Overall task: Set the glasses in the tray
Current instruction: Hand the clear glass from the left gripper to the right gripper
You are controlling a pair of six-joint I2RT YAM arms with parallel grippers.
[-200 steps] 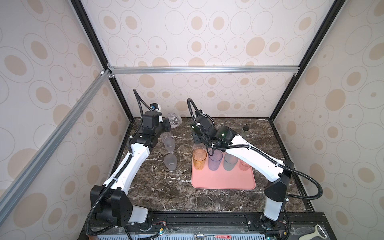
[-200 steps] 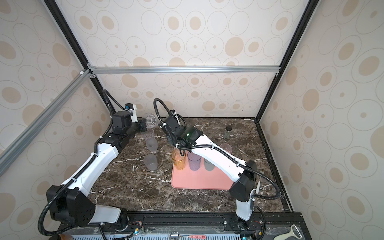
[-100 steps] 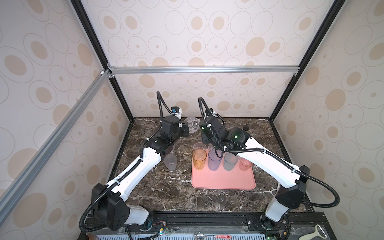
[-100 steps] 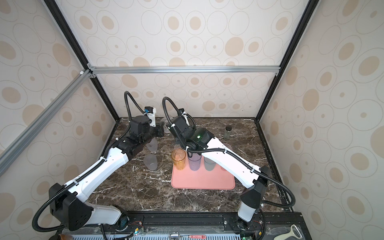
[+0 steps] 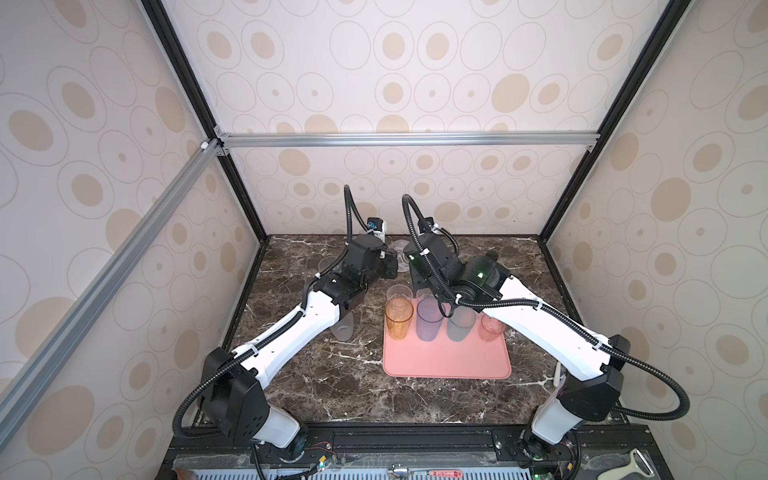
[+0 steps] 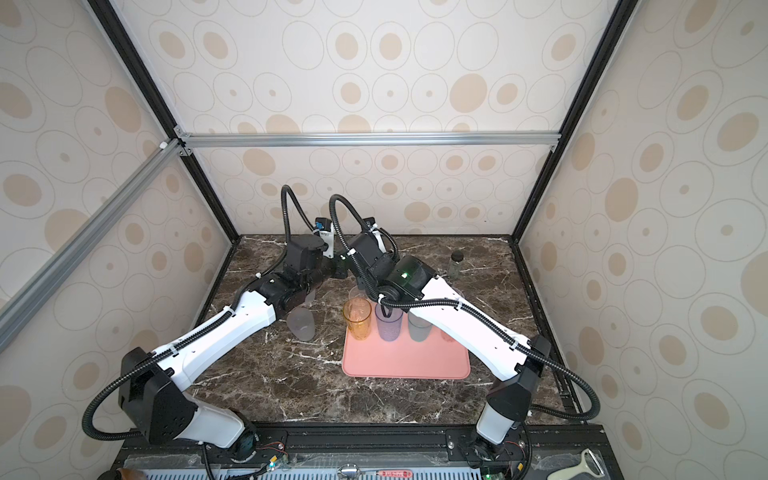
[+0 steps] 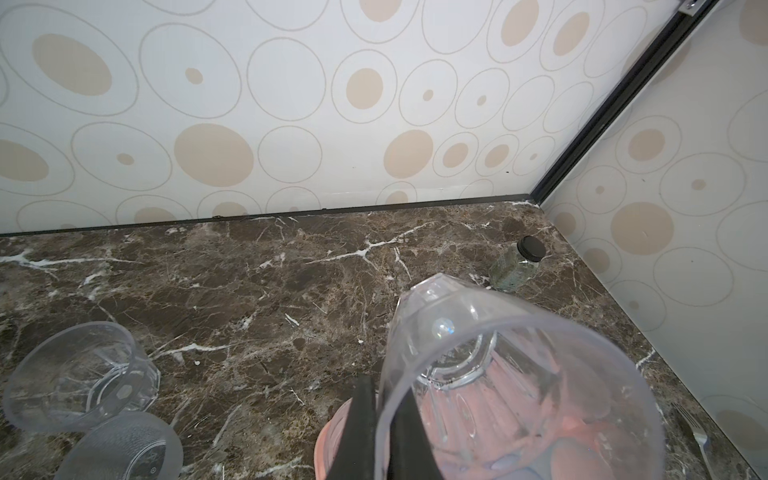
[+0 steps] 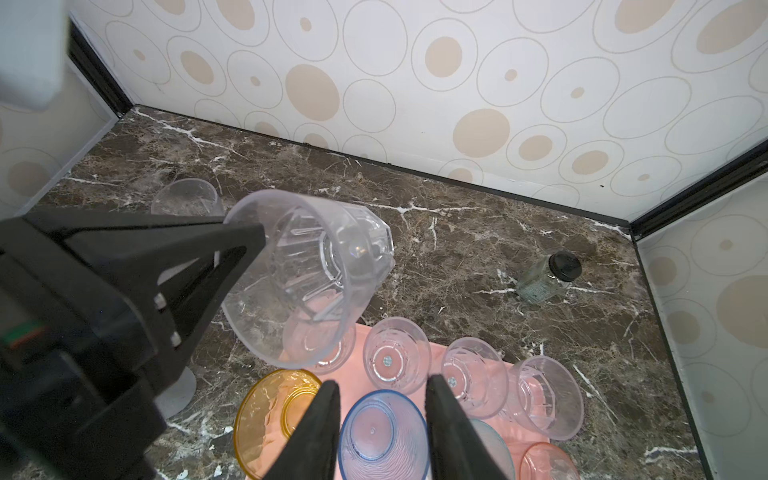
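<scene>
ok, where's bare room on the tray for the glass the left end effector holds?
Free: near half of the tray, between its near rim and the row from amber glass to pink glass. Crowded: far edge, clear glasses packed behind that row.

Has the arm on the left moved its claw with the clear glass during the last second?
Yes. The left gripper, shut on the clear faceted glass, has swung right, closer to the pink tray's far edge.

Marble table (image 5: 332, 386) bears tray (image 5: 446, 361), loose glasses (image 5: 343, 328), jar (image 6: 456, 266).
</scene>
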